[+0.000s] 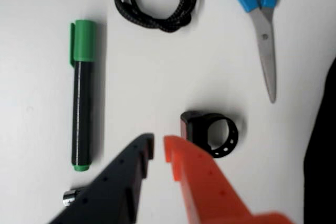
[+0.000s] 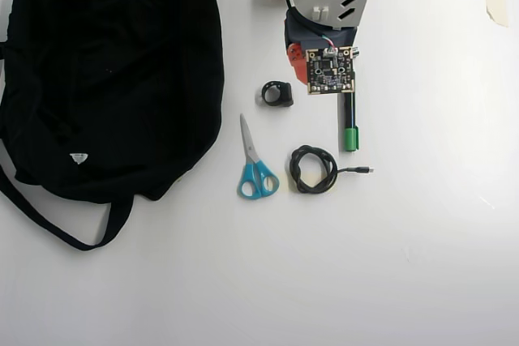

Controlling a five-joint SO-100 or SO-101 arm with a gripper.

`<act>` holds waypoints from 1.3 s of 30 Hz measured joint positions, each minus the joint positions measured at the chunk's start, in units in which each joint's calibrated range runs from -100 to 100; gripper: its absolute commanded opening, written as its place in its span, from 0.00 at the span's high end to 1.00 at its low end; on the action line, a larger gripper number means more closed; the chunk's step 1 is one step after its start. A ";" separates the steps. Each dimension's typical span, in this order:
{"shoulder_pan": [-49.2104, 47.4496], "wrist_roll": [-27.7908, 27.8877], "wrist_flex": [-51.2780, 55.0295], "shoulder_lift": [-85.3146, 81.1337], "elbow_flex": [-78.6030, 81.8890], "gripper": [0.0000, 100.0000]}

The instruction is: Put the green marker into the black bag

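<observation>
- Two fingers, one black and one orange, enter the wrist view from the bottom edge; the gripper (image 1: 158, 147) has them parted by a narrow gap, with nothing between the tips.
- Wrist view: the green marker (image 1: 82, 95) lies on the white table (image 1: 157, 77) left of the black finger, apart from it, cap toward the top.
- Wrist view: a black ring-shaped clip (image 1: 212, 133) sits just beside the orange finger. A coiled black cable (image 1: 155, 3) and blue-handled scissors (image 1: 260, 19) lie along the top.
- Overhead view: the black bag (image 2: 105, 70) fills the left side, well apart from the marker (image 2: 349, 127), which is partly hidden under the arm's circuit board (image 2: 331, 70).
- Overhead view: scissors (image 2: 255, 169), cable (image 2: 312, 169) and clip (image 2: 277, 93) lie between bag and marker.
</observation>
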 measured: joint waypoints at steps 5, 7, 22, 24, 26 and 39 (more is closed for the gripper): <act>-0.07 0.00 0.00 0.00 0.00 0.98; -0.07 0.00 0.00 0.00 0.00 0.98; -1.54 0.10 0.00 -0.08 0.00 0.98; -2.50 0.10 0.00 -0.08 0.00 0.98; -3.01 0.10 0.00 -0.08 0.00 0.98; -5.07 0.10 0.00 -0.08 0.00 0.98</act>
